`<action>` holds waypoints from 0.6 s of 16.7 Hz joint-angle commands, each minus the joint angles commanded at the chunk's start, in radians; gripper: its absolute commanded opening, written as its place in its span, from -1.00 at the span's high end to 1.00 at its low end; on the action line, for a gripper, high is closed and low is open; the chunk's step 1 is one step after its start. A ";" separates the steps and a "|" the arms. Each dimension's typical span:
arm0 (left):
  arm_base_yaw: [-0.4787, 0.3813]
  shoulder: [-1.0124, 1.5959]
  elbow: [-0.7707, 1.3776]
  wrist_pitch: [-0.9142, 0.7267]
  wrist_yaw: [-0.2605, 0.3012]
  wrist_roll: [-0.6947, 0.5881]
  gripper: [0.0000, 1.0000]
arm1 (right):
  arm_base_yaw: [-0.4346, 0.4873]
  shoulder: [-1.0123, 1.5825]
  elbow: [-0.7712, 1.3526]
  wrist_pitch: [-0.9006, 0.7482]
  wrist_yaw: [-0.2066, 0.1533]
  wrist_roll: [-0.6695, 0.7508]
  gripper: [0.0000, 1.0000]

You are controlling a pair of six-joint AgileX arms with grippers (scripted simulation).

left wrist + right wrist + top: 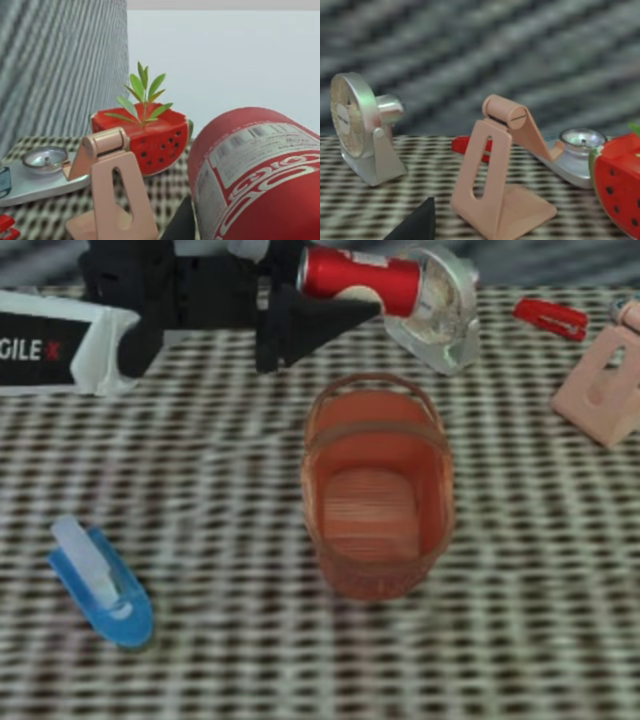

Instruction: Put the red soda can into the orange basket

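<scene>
The red soda can (360,280) lies on its side in the air at the back of the table, with my left gripper (340,295) shut on it. In the left wrist view the can (260,175) fills the near side, and one dark finger (180,222) lies against it. The orange basket (378,540) stands upright at the table's middle, empty, with its handle arched over the far end. The can hangs just beyond the basket's far rim. My right gripper (415,225) shows only as a dark tip in the right wrist view, out of the top view.
A silver fan (445,315) stands behind the can. A red stapler (550,317) and a pink stand (605,390) are at the back right, next to a watermelon planter (150,135) and a silver device (45,162). A blue-and-white object (100,580) lies front left.
</scene>
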 joint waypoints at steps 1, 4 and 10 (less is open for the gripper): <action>0.006 0.004 0.003 -0.002 -0.002 0.002 1.00 | 0.000 0.000 0.000 0.000 0.000 0.000 -1.00; 0.008 0.041 -0.006 0.039 0.001 0.002 1.00 | 0.000 0.000 0.000 0.000 0.000 0.000 -1.00; 0.023 0.214 -0.066 0.293 0.003 -0.002 1.00 | 0.000 0.000 0.000 0.000 0.000 0.000 -1.00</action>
